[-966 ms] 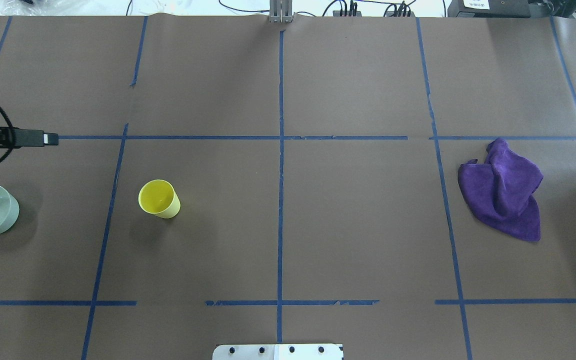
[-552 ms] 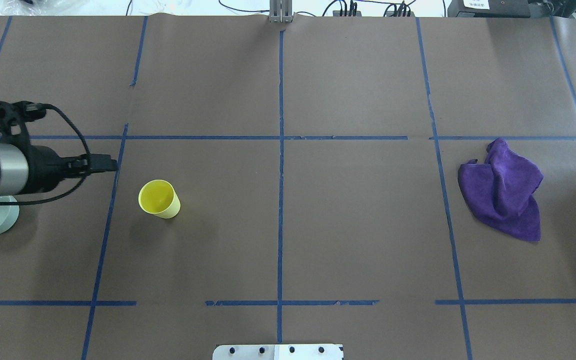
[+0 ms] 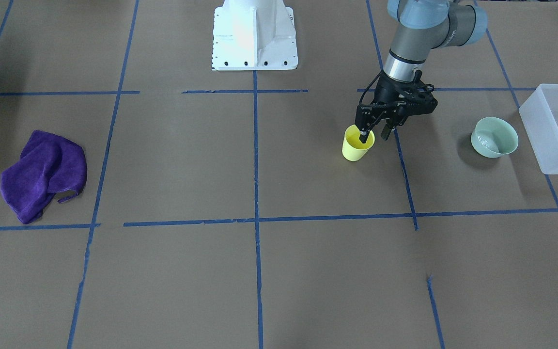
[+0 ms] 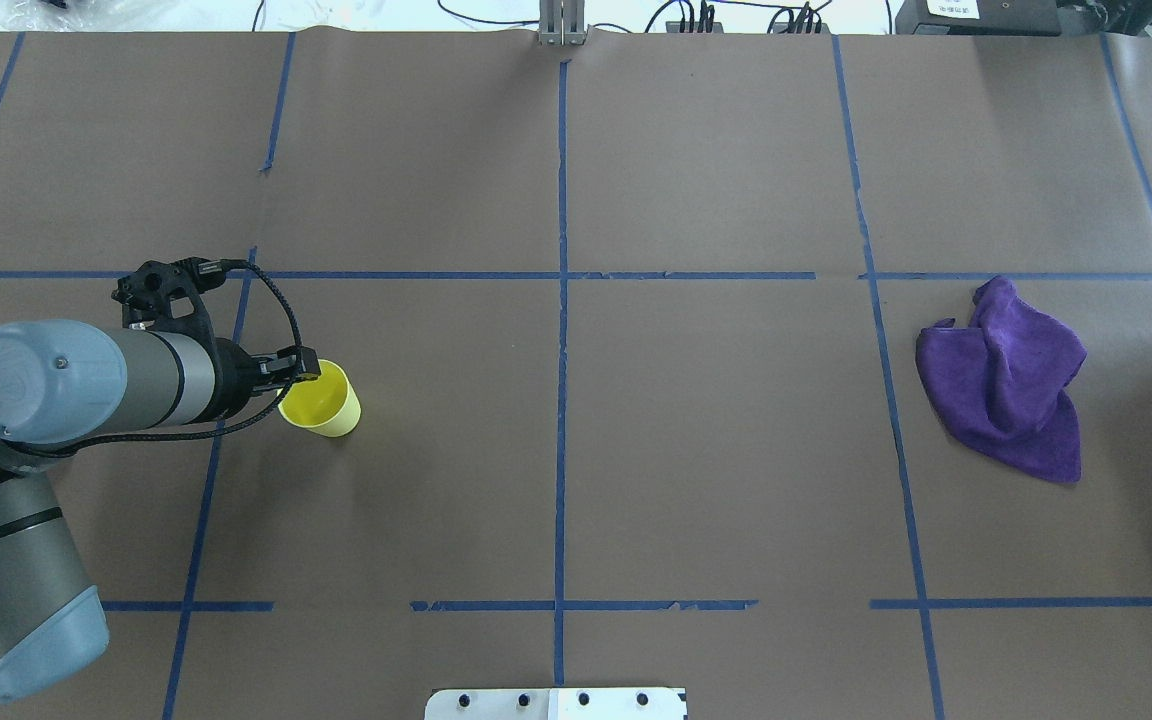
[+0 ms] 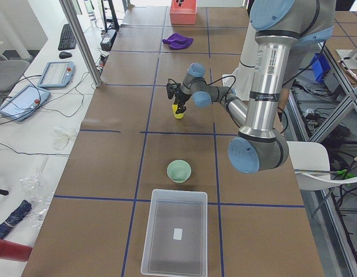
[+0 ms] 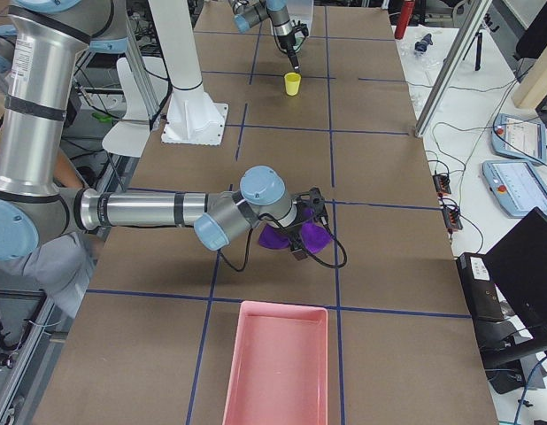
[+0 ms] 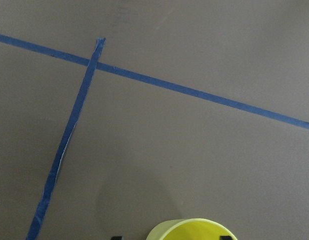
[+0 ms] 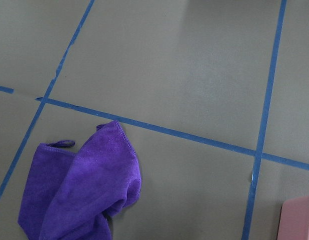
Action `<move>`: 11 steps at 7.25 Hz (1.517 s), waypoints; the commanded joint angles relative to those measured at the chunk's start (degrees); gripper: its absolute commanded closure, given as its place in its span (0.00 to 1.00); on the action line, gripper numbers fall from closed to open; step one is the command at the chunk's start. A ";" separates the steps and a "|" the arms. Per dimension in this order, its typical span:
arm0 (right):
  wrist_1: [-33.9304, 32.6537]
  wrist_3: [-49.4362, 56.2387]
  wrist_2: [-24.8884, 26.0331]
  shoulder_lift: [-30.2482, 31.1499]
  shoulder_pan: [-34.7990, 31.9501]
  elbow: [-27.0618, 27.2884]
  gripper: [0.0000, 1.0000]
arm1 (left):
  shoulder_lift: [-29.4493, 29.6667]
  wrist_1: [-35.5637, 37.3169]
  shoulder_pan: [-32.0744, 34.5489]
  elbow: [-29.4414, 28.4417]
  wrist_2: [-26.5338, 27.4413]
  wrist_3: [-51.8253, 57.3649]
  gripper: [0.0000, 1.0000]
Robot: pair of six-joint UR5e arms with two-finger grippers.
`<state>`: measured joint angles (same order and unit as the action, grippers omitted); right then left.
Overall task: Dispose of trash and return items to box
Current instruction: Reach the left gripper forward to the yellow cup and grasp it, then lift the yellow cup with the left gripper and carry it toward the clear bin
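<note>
The yellow cup (image 3: 356, 148) stands upright on the table, also seen in the overhead view (image 4: 328, 406) and at the bottom of the left wrist view (image 7: 192, 230). My left gripper (image 3: 374, 138) is open and low over the cup's rim, one finger inside the cup and one outside. The mint-green bowl (image 3: 494, 138) sits between the cup and the frosted-white box (image 3: 532, 127), which holds a white label; my left arm hides the bowl in the overhead view. My right gripper (image 6: 304, 233) shows only in the exterior right view, over the purple cloth (image 6: 282, 239); I cannot tell whether it is open or shut.
The purple cloth (image 4: 1006, 380) lies crumpled on the robot's right side of the table. A pink tray (image 6: 282, 307) stands at that table end. Blue tape lines cross the brown table cover. The robot base plate (image 3: 255, 36) is at mid-table.
My left arm has swung in from the left edge to the yellow cup, and now covers the bowl in the overhead view. The cup and cloth have not moved.
</note>
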<state>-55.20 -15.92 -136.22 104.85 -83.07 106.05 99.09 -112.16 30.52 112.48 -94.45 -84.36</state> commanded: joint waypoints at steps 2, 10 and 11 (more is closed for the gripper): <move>0.00 0.27 0.17 0.00 -0.07 -0.32 0.00 | 0.14 0.10 -2.48 -0.86 0.23 0.42 1.00; 0.62 0.54 0.43 -0.17 0.11 -0.94 0.00 | -18.01 -1.29 37.64 4.42 -21.63 73.01 1.00; 0.62 0.54 0.43 -0.17 0.19 -0.94 0.00 | -19.62 -2.26 45.69 1.20 -25.05 83.03 1.00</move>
<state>-54.58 -15.41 -135.76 104.68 -82.97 105.12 82.90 -113.01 67.24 116.43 -115.44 -14.85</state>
